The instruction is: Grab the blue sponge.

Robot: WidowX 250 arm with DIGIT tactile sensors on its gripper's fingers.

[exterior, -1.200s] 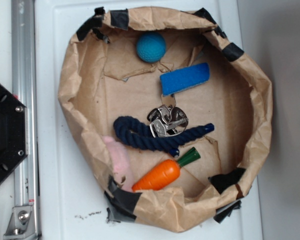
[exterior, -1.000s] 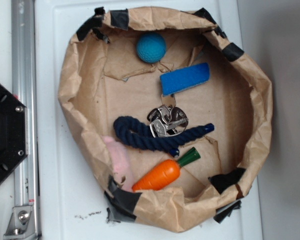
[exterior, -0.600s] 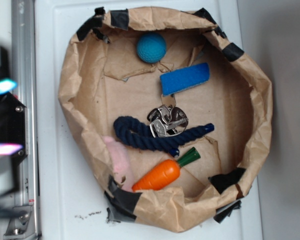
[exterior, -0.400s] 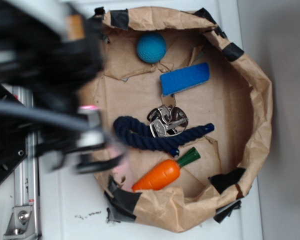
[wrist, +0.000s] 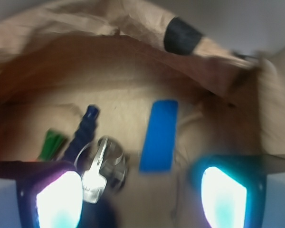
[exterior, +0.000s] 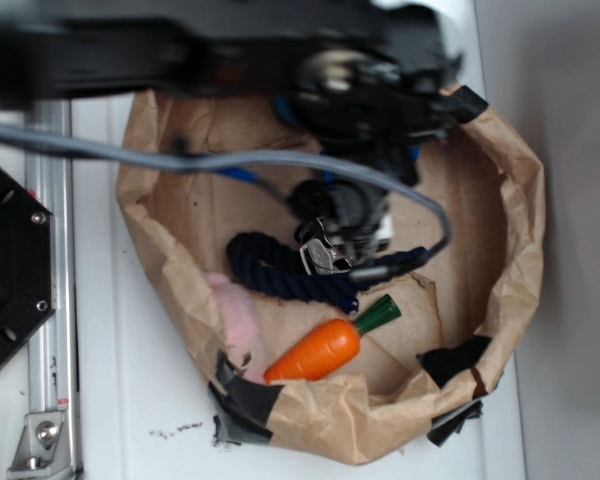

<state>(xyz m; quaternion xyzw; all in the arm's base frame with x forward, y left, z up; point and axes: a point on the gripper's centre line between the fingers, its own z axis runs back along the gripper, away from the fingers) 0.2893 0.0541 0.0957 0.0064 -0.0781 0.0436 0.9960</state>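
Even daylight; arm (exterior: pixel 230 50) motion-blurred, wrist view soft and smeared.

Inspector A: Exterior view shows the black, motion-blurred robot arm (exterior: pixel 180 45), a boxy dark link with a bulkier black wrist assembly (exterior: pixel 365 85). A grey sheathed cable (exterior: pixel 230 160) runs along it in a long curve.

Inspector B: Noted. Metal fittings?

Inspector A: A pale, rounded part sits on the wrist, possibly a screw head or bearing; blur prevents confirmation.

Inspector B: Wrist view?

Inspector A: The black two-fingered gripper (wrist: pixel 142 190) shows glowing whitish pads, tinged cyan and magenta, on each dark finger (wrist: pixel 52 194).
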